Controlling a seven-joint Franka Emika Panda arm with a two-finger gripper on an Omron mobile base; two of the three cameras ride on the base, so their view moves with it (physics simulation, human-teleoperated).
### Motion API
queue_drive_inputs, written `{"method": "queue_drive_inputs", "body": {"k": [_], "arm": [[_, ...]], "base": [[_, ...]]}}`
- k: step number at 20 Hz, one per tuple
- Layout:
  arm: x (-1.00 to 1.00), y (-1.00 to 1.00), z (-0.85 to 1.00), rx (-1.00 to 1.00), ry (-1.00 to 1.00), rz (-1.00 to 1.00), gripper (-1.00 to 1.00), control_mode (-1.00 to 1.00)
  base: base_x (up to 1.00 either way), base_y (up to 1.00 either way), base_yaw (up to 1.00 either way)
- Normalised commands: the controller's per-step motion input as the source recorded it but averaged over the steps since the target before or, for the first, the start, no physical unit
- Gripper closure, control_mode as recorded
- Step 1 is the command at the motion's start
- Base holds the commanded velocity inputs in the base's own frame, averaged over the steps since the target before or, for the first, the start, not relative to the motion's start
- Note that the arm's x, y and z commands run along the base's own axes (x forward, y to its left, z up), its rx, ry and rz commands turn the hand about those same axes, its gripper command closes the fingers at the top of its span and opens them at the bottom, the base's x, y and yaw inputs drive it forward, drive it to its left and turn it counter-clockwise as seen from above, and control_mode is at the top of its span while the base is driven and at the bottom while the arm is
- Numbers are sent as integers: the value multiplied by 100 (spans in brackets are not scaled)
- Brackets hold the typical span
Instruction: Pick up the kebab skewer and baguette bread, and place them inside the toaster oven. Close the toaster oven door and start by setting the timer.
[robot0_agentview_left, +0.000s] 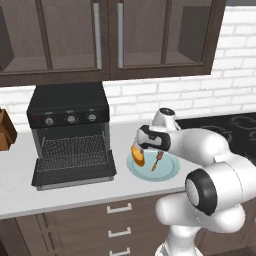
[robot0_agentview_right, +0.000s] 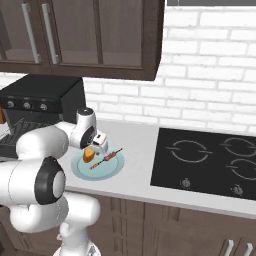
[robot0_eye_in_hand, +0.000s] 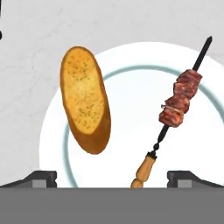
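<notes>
The surface (robot0_agentview_left: 20, 195) carries the toaster oven (robot0_agentview_left: 70, 132) toward its left end, with the toaster oven door (robot0_agentview_left: 75, 175) lowered flat and the wire rack (robot0_agentview_left: 74, 152) exposed. To the right of the oven, near the front edge of the surface, a pale blue plate (robot0_eye_in_hand: 131, 109) is seen, holding both food items. The baguette bread (robot0_eye_in_hand: 85, 99) lies across the plate's oven-side rim, partly overhanging it; the kebab skewer (robot0_eye_in_hand: 177, 103) lies apart from it on the other half of the plate, its wooden handle toward the camera. The gripper (robot0_eye_in_hand: 111, 178) is held above the plate, jaws spread wide and empty. Nothing has been loaded yet. A first grasp is judged imminent; which item is targeted cannot be told. The jaws are best lowered astride the chosen item's short axis, and contact with the neighbouring item is to be avoided.
</notes>
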Motion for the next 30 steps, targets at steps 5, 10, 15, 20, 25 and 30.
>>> {"method": "queue_drive_inputs", "body": {"k": [5,10,15,20,25,30], "arm": [[4,14,-9,0,2,3,-100,-100],[0,21,-23,0,0,2,-100,-100],[0,16,-18,0,0,2,-100,-100],[6,-2,-4,0,0,7,-100,-100],[29,0,-6,0,0,3,-100,-100],[36,0,-18,0,0,0,-100,-100]], "base": [[0,0,0],[0,0,0],[0,0,0],[0,0,0],[0,0,0],[0,0,0]]}}
